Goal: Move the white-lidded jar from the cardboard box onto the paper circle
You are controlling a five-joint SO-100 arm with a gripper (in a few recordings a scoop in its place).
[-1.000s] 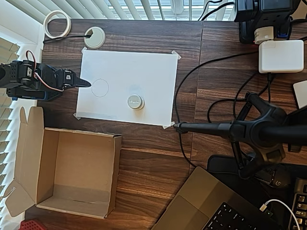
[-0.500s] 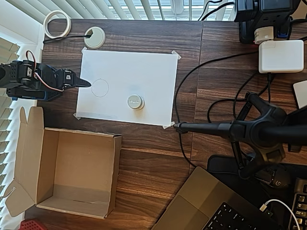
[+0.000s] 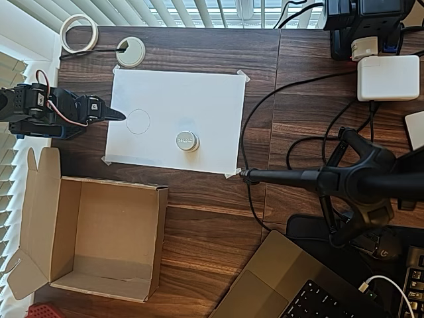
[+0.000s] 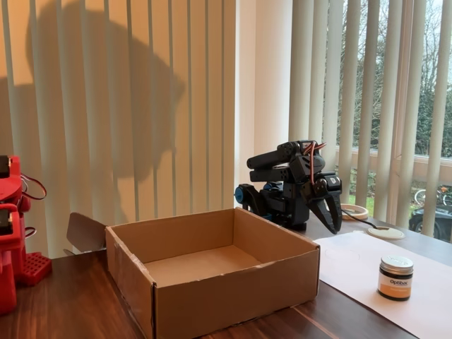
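Observation:
The white-lidded jar (image 3: 187, 141) stands upright on the white sheet (image 3: 199, 99), outside the cardboard box; in the fixed view the jar (image 4: 395, 277) shows a dark body with an orange label. The pencilled paper circle (image 3: 138, 121) lies left of the jar, apart from it and with nothing on it. The brown cardboard box (image 3: 158, 238) sits open and empty at the lower left, and in the fixed view the box (image 4: 233, 296) fills the foreground. My gripper (image 3: 119, 115) rests at the sheet's left edge, tip just left of the circle, shut and holding nothing; in the fixed view the gripper (image 4: 335, 224) points down.
A white tape ring (image 3: 79, 32) and a flat white disc (image 3: 130, 52) lie beyond the sheet. A black cable (image 3: 255, 119) and a camera stand (image 3: 318, 177) run right of the sheet. A laptop (image 3: 291, 285) and a white charger (image 3: 387, 77) occupy the right side.

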